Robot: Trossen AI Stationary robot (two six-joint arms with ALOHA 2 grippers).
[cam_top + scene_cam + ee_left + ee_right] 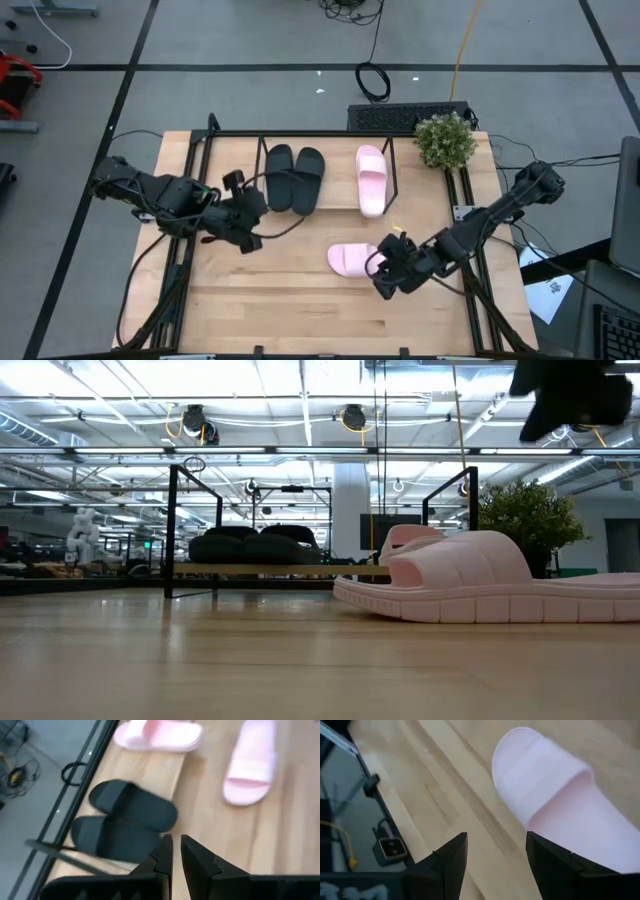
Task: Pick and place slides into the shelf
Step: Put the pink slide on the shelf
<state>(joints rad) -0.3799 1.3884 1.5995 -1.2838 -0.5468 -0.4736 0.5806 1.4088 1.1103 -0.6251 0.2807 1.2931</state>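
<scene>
- Black pair and one pink slide are sitting on the shelf.
- Right gripper, jaws part open, is hovering beside the second pink slide on the table.
- Left gripper, jaws narrow and empty, is moving near the black pair.

No text, label, brand, number or sign can be read anywhere in these views. The black slides and the pink slides show plain straps and soles (no logo visible from above or from the side). The sheet of paper on the floor beyond the table's right edge carries dark marks, too small to make out as words.
</scene>
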